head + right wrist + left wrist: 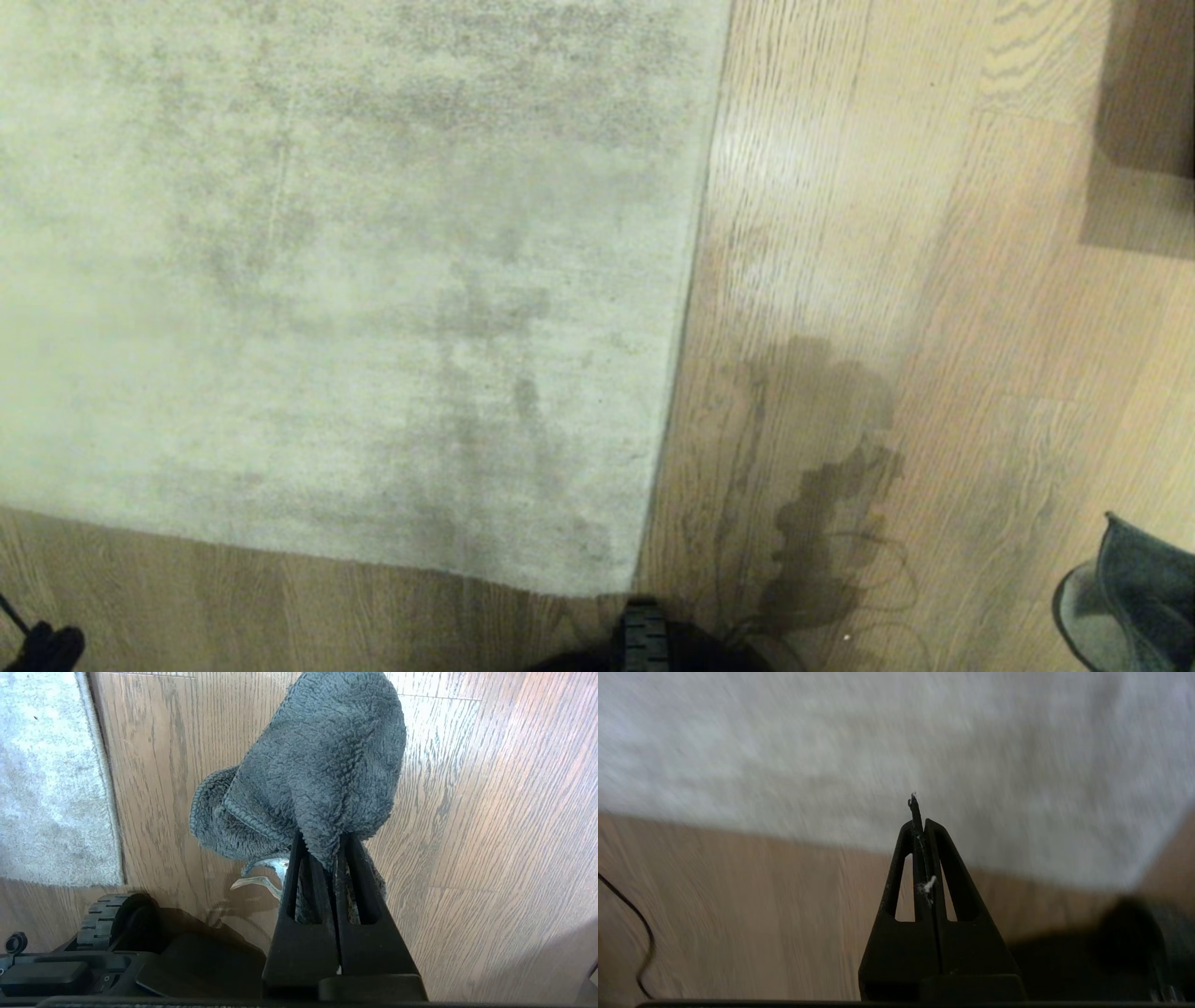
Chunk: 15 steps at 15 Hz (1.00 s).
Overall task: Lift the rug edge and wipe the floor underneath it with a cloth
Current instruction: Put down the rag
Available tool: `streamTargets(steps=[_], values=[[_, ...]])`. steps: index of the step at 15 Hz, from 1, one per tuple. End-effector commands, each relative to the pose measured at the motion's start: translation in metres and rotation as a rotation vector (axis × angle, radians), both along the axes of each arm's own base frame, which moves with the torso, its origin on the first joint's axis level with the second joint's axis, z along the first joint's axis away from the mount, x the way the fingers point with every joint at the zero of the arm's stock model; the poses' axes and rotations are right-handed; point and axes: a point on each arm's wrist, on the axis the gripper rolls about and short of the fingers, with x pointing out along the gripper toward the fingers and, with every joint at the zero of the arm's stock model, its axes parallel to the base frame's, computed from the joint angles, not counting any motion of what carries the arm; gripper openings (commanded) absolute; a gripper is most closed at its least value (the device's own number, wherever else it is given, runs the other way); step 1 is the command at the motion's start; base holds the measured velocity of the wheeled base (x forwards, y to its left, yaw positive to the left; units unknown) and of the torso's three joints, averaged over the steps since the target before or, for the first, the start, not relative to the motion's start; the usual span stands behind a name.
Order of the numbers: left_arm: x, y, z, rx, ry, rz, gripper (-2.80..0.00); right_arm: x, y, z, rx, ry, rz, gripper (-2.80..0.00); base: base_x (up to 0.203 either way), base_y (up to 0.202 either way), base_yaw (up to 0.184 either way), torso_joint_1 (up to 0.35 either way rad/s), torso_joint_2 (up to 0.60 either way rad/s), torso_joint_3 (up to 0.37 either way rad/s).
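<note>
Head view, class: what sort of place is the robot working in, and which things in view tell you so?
Probably a room in a home, perhaps a living room. A large pale rug lies flat on wood-plank floor, and the right gripper holds a soft grey cloth, which suggests household cleaning.

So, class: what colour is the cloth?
Dark grey-green cloth, clearest in the right wrist view, pinched in the right claw.

One rug [327, 261]; one cloth [317, 765] — two end effectors [920, 826] [334, 858]

Wood-plank floor [934, 308], pale mottled rug [355, 280] flat upon it, corner nearest the robot.
</note>
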Motion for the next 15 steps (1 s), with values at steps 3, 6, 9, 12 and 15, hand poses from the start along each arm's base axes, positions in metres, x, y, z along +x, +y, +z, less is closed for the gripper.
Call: streamTargets(steps=[3,6,9,12,15], values=[[-0.023,-0.001,-0.023,-0.005,-0.069,-0.038,-2.80,0.000,0.000,0.000,0.001,0.001,0.002,-2.80,0.000,0.000,0.000,0.000,0.00,0.000],[-0.035,-0.001,-0.036,-0.008,-0.047,-0.069,-2.80,0.000,0.000,0.000,0.001,0.001,0.000,-2.80,0.000,0.000,0.000,0.000,0.00,0.000],[-0.038,-0.002,-0.036,-0.007,-0.081,-0.071,-2.80,0.000,0.000,0.000,0.001,0.001,0.000,-2.80,0.000,0.000,0.000,0.000,0.00,0.000],[-0.038,-0.002,-0.036,0.001,-0.087,-0.071,-2.80,0.000,0.000,0.000,0.001,0.001,0.000,-2.80,0.000,0.000,0.000,0.000,0.00,0.000],[-0.037,-0.001,-0.035,-0.016,-0.104,-0.061,-2.80,0.000,0.000,0.000,0.001,0.001,0.000,-2.80,0.000,0.000,0.000,0.000,0.00,0.000]])
